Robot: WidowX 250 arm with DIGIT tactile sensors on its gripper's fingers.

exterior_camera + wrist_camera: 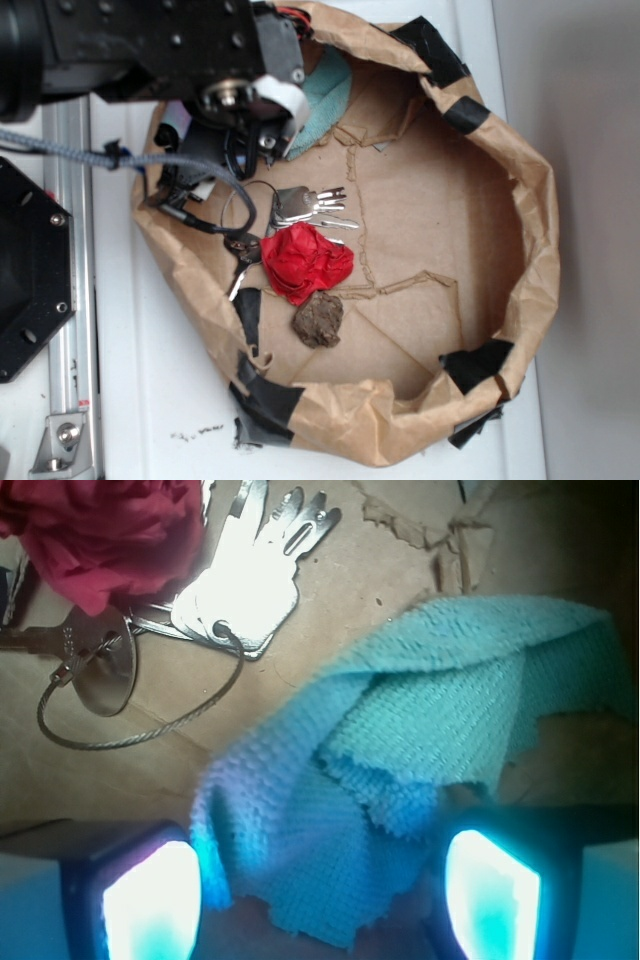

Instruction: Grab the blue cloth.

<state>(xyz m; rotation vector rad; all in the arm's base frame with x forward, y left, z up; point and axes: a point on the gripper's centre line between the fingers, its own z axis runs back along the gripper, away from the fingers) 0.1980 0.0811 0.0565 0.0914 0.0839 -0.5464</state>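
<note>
The blue cloth (420, 740) lies folded on the brown paper floor, its zigzag edge reaching down between my fingertips. In the exterior view the blue cloth (325, 95) shows at the bag's upper left, partly hidden under the arm. My gripper (320, 900) is open, with one pad (150, 905) left of the cloth's lower corner and the other to its right. Neither pad presses the fabric. Seen from outside, the gripper (262, 135) hangs just above the cloth's left end.
A bunch of keys (305, 207) on a wire ring and a red wad (305, 262) lie just beside the cloth, with a brown lump farther off. The crumpled paper bag wall (520, 230) with black tape rings everything. A metal rail (70, 300) runs along the left.
</note>
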